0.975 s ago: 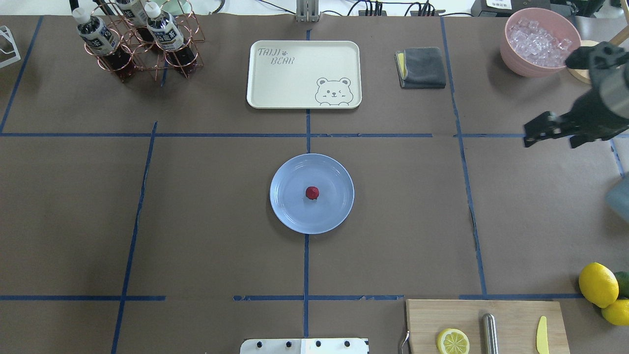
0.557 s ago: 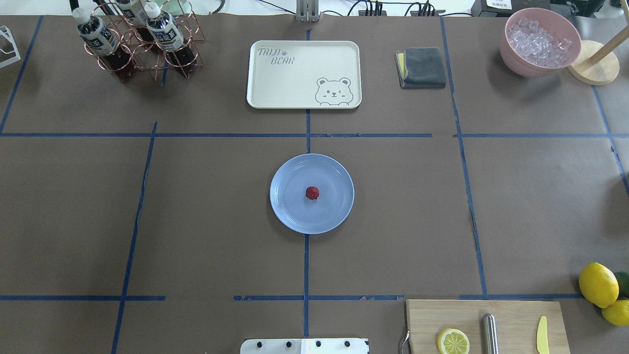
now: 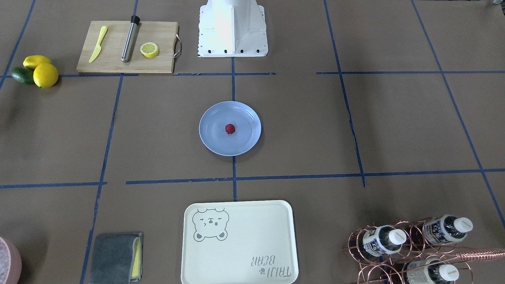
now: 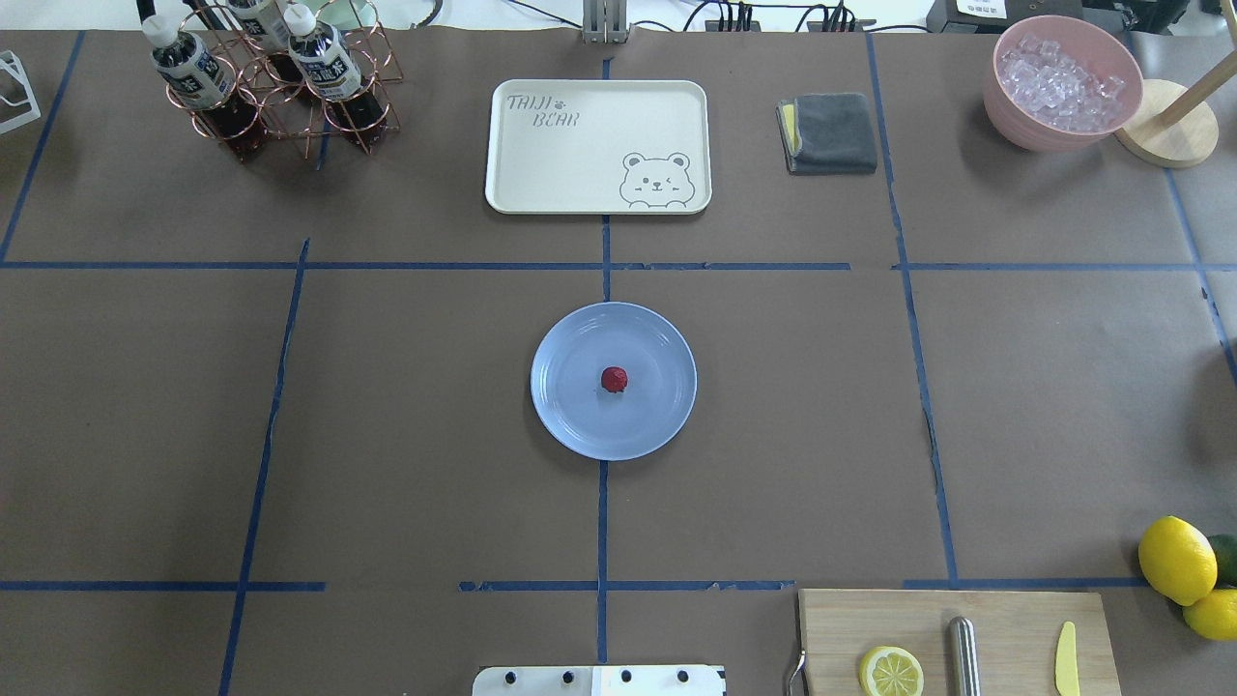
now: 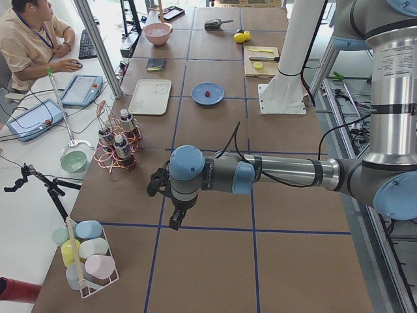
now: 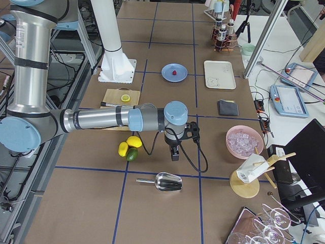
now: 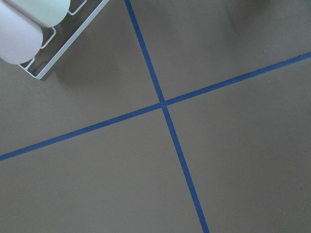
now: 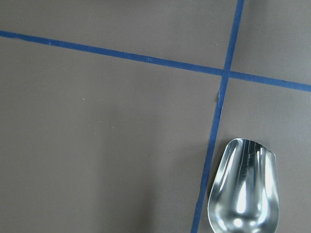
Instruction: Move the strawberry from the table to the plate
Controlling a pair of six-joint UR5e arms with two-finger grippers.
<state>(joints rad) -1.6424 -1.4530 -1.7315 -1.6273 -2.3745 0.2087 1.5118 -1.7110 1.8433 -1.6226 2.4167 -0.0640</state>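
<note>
On plate [image 4: 570, 416] centre, strawberry [image 4: 614, 379], axis and tip too small to read, jaws open.

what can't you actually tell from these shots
Left gripper: shows only in the exterior left view, but its jaws are open.
Right gripper: likewise, only in the exterior right view.
Small dark-red strawberry on the round light-blue plate: green top too small in the overhead view.
Shiny metal scoop: handle cut off by the right wrist view's bottom edge.
</note>
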